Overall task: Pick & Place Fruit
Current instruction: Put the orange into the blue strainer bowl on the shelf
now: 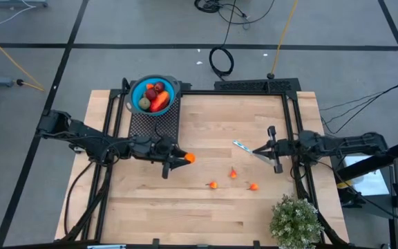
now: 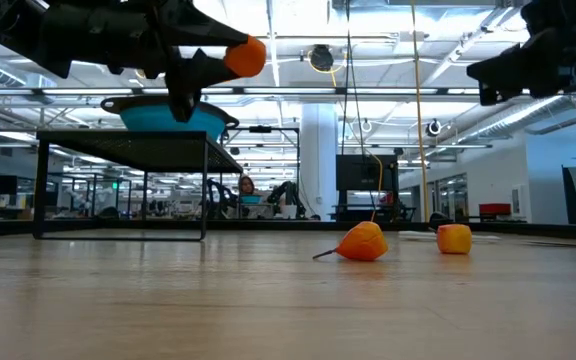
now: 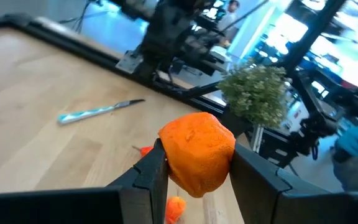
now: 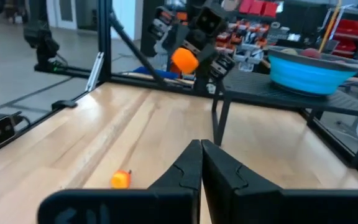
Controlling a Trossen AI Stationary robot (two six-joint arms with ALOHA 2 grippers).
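Note:
A small orange toy fruit (image 3: 197, 152) sits between the fingers of my left gripper (image 1: 183, 158), held in the air left of the table's middle. A blue bowl (image 1: 134, 92) stands on a black mesh stand (image 1: 154, 121) at the far left and holds a brownish-green fruit (image 1: 144, 104), a red-orange one (image 1: 159, 102) and a dark red one (image 1: 159, 88). Three tiny orange fruits (image 1: 213, 185) (image 1: 233, 173) (image 1: 253, 186) lie on the wood. My right gripper (image 4: 201, 149) is shut and empty, raised at the right side. My left gripper pinches the orange fruit by its two opposite sides (image 3: 166, 163) between its two fingers, at their free ends. The fingers lie about level and point toward the table's right. The fruit (image 2: 245, 56) is lifted clear, high above the tabletop.
A thin silvery-blue utensil (image 1: 242, 146) lies on the wood just in front of my right gripper's tips. A bushy green potted plant (image 1: 296, 220) stands at the near right corner. A black frame (image 1: 292, 124) borders the table's right and far sides.

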